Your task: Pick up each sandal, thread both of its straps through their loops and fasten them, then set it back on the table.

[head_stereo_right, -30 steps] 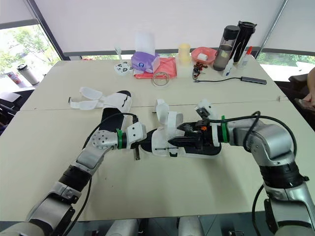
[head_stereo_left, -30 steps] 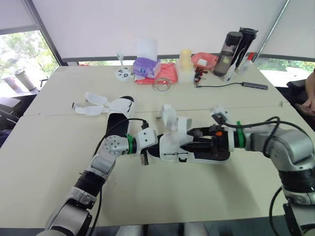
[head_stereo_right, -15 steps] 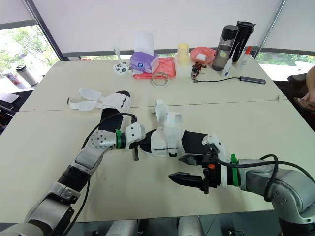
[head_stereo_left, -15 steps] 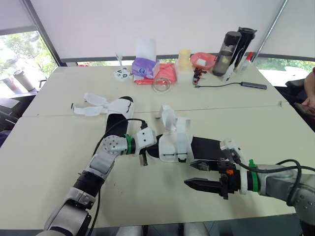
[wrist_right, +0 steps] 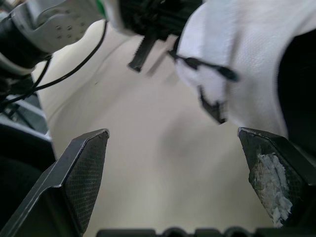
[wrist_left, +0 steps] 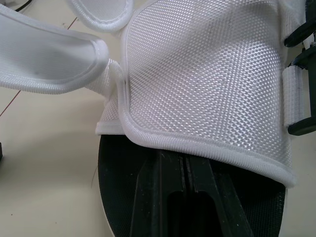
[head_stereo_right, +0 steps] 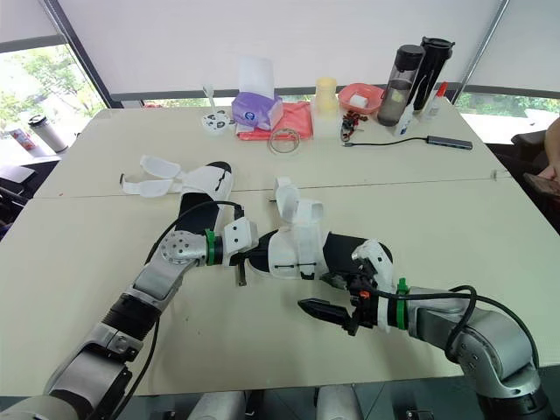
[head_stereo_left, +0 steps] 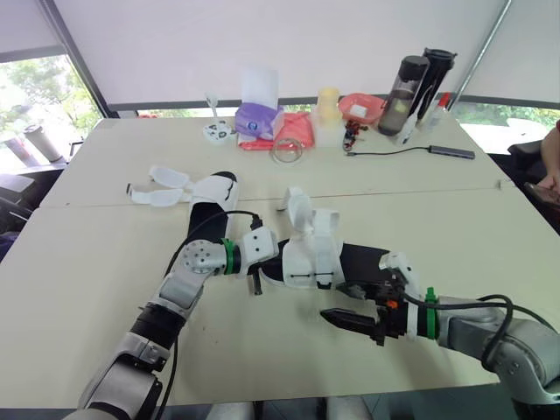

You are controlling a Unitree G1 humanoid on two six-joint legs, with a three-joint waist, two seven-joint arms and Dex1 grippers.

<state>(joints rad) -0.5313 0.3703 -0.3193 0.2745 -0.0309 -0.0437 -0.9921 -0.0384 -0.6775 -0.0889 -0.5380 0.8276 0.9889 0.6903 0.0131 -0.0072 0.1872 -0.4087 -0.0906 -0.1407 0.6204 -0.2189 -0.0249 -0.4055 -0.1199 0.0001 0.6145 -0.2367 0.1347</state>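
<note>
Black fingers of the right gripper [head_stereo_left: 354, 304] come nearest, low over the cream desk [head_stereo_left: 87, 262]. Jaws spread wide, with bare desk surface between them in the right wrist view. One fingertip sits just beside the near edge of the near sandal [head_stereo_left: 325, 258]; whether it touches can't be told.

Near sandal: black sole, lying on the desk across the robot's front, roughly centre. A broad white mesh strap [wrist_left: 212, 74] wraps over its middle. A second white strap [head_stereo_left: 297, 205] stands up loose on the far side, end free. Small black loops [wrist_left: 302, 126] sit at the mesh strap's edge, seen in the left wrist view.

Left gripper [head_stereo_left: 268, 266] is at the sandal's left end. Jaws shut over the middle of the black sole, under the hem of the mesh strap.

Further back and to the left: second sandal [head_stereo_left: 210, 199], black sole, on the desk. Its white straps [head_stereo_left: 162, 185] lie splayed flat out to the left, unfastened.

Far edge of the desk, a row of clutter: purple tissue pack [head_stereo_left: 259, 120], red cloth [head_stereo_left: 297, 129], clear ring [head_stereo_left: 287, 150], pale yellow cup [head_stereo_left: 330, 105], red bowl [head_stereo_left: 360, 108], two dark bottles [head_stereo_left: 411, 83], and a black cable [head_stereo_left: 394, 154] running to a flat grey hub [head_stereo_left: 453, 152]. A person's arm [head_stereo_left: 551, 157] shows at the far right edge.
</note>
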